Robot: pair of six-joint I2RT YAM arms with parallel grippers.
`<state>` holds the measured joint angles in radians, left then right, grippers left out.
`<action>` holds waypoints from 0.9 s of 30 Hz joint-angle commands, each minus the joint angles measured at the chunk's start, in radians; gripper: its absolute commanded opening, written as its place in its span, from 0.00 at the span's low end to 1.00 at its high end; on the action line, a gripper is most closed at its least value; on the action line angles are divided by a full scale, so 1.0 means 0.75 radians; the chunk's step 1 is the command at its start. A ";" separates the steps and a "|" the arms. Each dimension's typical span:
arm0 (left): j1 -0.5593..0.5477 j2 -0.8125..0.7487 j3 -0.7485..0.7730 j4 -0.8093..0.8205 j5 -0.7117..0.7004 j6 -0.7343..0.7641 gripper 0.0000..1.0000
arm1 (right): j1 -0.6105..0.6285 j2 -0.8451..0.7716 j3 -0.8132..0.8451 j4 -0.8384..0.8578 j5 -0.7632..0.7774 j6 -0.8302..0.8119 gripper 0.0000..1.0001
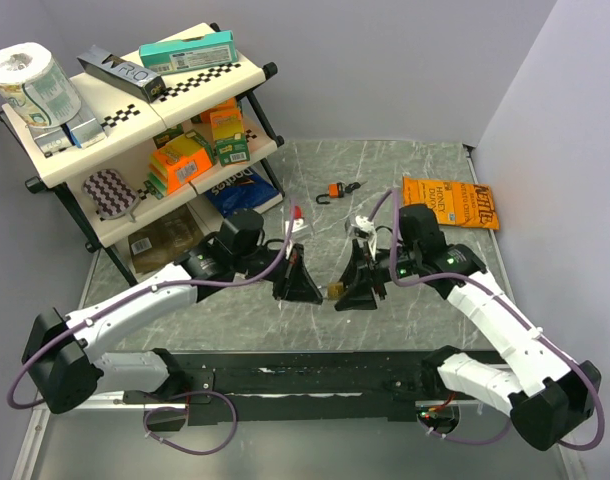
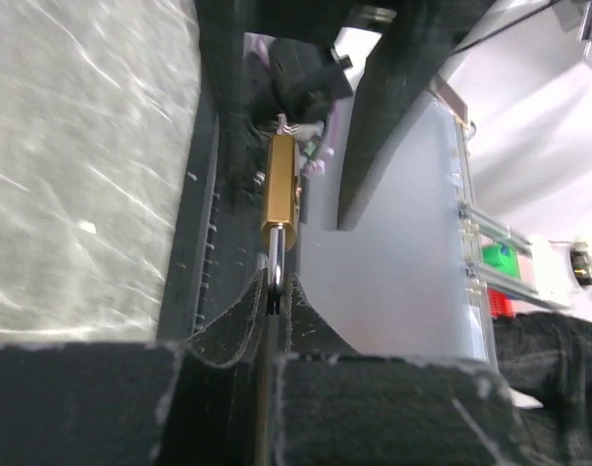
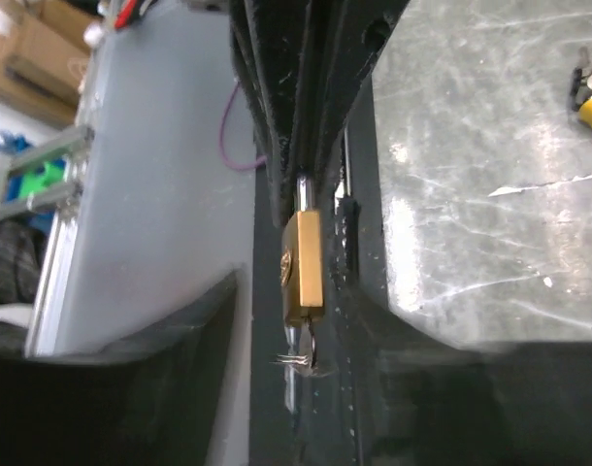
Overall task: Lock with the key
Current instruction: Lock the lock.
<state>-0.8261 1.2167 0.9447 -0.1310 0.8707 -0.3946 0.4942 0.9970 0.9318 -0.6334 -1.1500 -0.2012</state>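
The small brass padlock (image 3: 303, 264) hangs in the air between the two arms, above the near edge of the grey marbled table (image 3: 471, 175). The left gripper (image 2: 275, 301) has its padded fingers pressed together on the steel shackle (image 2: 276, 270); the right gripper (image 1: 347, 295) has its fingers apart, one on each side of the silver key (image 3: 298, 351), which sticks out of the bottom of the lock with a thin ring.

The body is a smooth, polished metal block with flat faces and sharp corners; I judge it stiff, rather heavy for its size and slippery. The round shackle may turn inside the pads, so the hold there must be firm. The key is thin, flat and light; it is best taken by its flat head, squarely, because a grip at an angle could slip or pull it out instead of turning it.
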 commanded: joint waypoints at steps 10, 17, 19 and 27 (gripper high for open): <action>0.083 -0.117 0.015 -0.110 0.091 0.442 0.01 | -0.203 0.033 0.185 -0.158 -0.064 -0.298 0.59; 0.081 -0.086 0.015 -0.056 0.107 0.359 0.01 | -0.113 0.039 0.151 -0.047 -0.056 -0.206 0.50; 0.081 -0.078 0.015 -0.052 0.111 0.356 0.01 | -0.090 0.037 0.144 -0.037 -0.046 -0.204 0.48; 0.081 -0.078 0.023 -0.062 0.103 0.352 0.01 | -0.049 0.047 0.134 -0.070 0.016 -0.267 0.27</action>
<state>-0.7670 1.1606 0.9409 -0.2234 0.9119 -0.1268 0.4488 1.0302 1.0325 -0.6952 -1.1519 -0.3607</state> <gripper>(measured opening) 0.040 0.320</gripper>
